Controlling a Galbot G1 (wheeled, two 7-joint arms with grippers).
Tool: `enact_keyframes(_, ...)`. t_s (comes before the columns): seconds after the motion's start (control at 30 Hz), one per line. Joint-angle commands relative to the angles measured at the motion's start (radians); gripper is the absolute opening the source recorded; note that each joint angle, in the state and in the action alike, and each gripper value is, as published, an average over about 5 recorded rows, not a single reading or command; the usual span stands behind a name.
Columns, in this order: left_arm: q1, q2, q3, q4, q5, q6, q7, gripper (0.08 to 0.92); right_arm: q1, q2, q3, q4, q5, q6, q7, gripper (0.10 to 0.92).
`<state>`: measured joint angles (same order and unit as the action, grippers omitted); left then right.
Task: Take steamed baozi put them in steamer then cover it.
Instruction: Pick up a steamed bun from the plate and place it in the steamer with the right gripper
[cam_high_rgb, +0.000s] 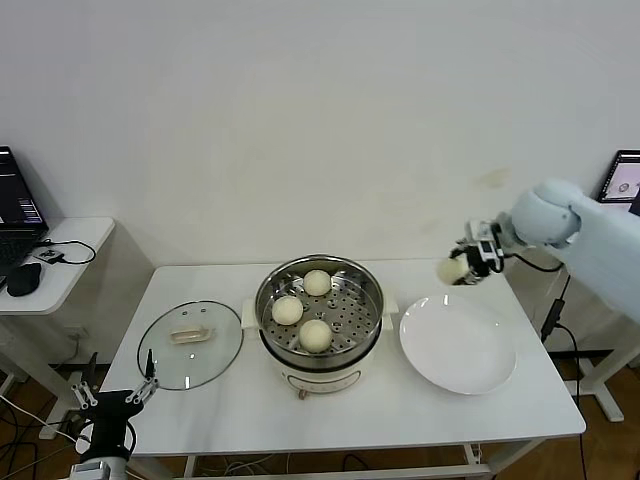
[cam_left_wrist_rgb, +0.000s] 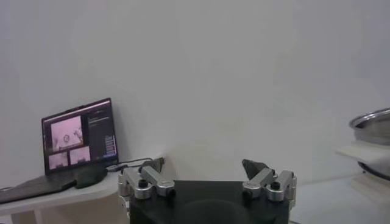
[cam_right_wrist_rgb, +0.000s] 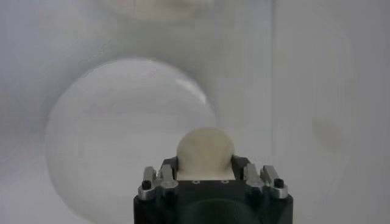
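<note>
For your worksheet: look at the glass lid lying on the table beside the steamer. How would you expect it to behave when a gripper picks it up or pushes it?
The glass lid lies flat with its handle up, so it should slide rather than tip or roll if pushed. The handle looks like the only good hold, since the smooth glass is probably slippery. Being glass with a metal rim, it is likely rigid, fairly heavy and breakable if dropped.

We are seeing right claw (cam_right_wrist_rgb: 205, 171) gripping cream-white baozi (cam_right_wrist_rgb: 205, 152) between its fingers (cam_right_wrist_rgb: 163, 175), hanging above round white plate (cam_right_wrist_rgb: 103, 134) lying on table (cam_right_wrist_rgb: 323, 109).
</note>
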<state>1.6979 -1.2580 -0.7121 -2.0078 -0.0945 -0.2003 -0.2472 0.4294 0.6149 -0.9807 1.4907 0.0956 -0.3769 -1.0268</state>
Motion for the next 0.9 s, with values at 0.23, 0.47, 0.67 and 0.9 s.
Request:
enact_keyframes(0.23,-0.002,-0.005,-0.002,-0.002,0.000,-0.001,0.000,0.823,0.203,0.231,-0.205,0.125,0.437,-0.208,0.139,0.568)
enact_keyframes(0.47,-0.002,-0.007,-0.006,-0.003,-0.003,-0.003,0.000,0.823,0.082,0.316,-0.210,0.047,0.415,-0.270,0.189,0.569)
enact_keyframes(0.67,-0.004,-0.006,-0.011,-0.001,-0.005,-0.004,-0.001,0.823,0.004,0.354,-0.203,0.002,0.356,-0.282,0.195,0.568)
enact_keyframes(0.9,-0.011,-0.006,-0.010,0.002,-0.006,-0.003,0.000,0.823,-0.041,0.376,-0.193,-0.043,0.289,-0.278,0.202,0.569)
